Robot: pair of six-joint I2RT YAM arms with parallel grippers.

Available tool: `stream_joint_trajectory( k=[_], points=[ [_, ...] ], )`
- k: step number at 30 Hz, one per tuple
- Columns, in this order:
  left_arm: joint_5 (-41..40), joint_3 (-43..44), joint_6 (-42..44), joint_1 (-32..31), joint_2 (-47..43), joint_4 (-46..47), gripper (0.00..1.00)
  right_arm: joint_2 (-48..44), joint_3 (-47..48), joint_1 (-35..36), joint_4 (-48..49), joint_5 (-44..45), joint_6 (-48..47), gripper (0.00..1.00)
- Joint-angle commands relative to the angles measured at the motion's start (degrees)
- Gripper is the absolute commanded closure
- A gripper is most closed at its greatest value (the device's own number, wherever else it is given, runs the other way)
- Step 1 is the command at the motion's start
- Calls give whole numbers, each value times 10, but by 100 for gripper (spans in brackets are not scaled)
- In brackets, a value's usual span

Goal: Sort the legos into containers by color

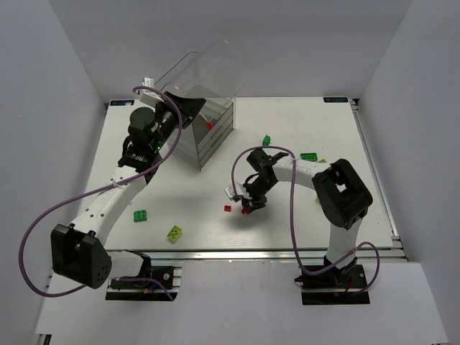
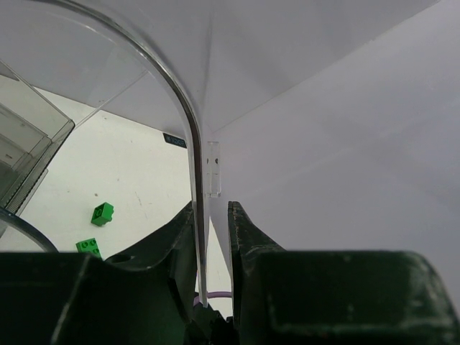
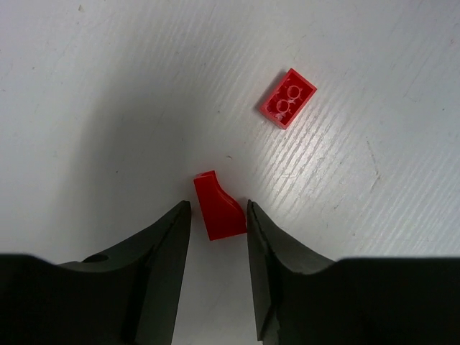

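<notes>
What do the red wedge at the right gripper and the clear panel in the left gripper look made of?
Red wedge: looks like hard moulded plastic; smooth, faintly glossy, with crisp edges.
Clear panel: probably rigid transparent plastic; it is see-through, holds its curve, and has a bright edge.

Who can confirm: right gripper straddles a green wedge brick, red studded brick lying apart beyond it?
Wrong colour: the wedge brick straddled by the right gripper is red, not green, as the right wrist view shows. The red studded brick does lie apart beyond it.
</notes>
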Motion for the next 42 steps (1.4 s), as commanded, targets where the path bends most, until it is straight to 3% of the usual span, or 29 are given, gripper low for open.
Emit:
stream_joint_trajectory(
  k=[1,3,10,13,14,22,30,34,42],
  points=[
    [4,11,2,-2,-35,26,68,-20,-10,2,-5,11,-5,58],
    [4,10,0,-2,-34,26,68,-21,-12,3,-2,14,-5,63],
    [4,13,2,-2,-37,21,68,-21,27,-3,8,10,27,100],
    [2,15,2,-2,-38,21,68,-19,88,-13,53,17,119,100],
    [1,15,2,-2,-40,22,68,-18,102,-18,75,25,198,100],
    [0,20,2,-2,-40,23,68,-19,200,-41,251,48,387,100],
    [-1,22,0,-2,-36,33,68,3,151,-28,575,145,543,100],
    [-1,36,4,-2,-33,23,68,10,122,-26,691,159,605,100],
    [-3,41,0,-2,-27,35,68,37,90,-12,830,196,635,100]
  ],
)
